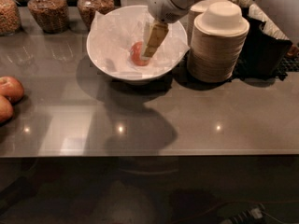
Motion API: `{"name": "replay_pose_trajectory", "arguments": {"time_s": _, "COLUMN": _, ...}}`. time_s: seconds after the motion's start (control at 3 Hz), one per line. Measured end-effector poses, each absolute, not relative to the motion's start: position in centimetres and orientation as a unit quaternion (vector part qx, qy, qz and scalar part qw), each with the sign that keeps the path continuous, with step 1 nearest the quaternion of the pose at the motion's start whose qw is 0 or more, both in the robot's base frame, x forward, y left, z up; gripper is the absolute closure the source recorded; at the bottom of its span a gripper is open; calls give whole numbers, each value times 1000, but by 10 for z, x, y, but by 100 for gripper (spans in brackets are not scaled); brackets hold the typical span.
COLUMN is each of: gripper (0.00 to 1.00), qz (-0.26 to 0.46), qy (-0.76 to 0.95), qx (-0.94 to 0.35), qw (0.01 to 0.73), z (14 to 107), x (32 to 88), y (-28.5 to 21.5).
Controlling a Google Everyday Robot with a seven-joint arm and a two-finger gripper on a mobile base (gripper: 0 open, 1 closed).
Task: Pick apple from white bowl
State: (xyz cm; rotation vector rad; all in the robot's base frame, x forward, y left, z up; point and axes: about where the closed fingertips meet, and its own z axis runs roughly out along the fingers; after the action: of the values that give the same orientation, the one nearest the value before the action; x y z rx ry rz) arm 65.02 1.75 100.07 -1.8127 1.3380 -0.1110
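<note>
A small red-orange apple lies in the middle of the large white bowl, on its crinkled paper liner. The bowl stands on the grey counter at the back centre. My gripper hangs from the white arm that comes in from the top right. Its cream fingers point down into the bowl, right beside the apple's right side and partly in front of it. I cannot see whether they touch the apple.
Two bigger red apples lie at the left edge. Three glass jars stand at the back left. Stacks of cream disposable bowls stand right of the white bowl, with a black holder to the right of them. The counter's front edge runs across the middle.
</note>
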Motion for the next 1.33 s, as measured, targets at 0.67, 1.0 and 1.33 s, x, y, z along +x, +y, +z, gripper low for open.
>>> {"name": "replay_pose_trajectory", "arguments": {"time_s": 0.67, "gripper": 0, "qz": -58, "qy": 525, "qx": -730, "qw": 433, "z": 990, "x": 664, "y": 18}}
{"name": "replay_pose_trajectory", "arguments": {"time_s": 1.0, "gripper": 0, "qz": -59, "qy": 519, "qx": -732, "qw": 437, "z": 975, "x": 685, "y": 20}}
{"name": "replay_pose_trajectory", "arguments": {"time_s": 1.33, "gripper": 0, "qz": -52, "qy": 521, "qx": -736, "qw": 429, "z": 956, "x": 702, "y": 21}}
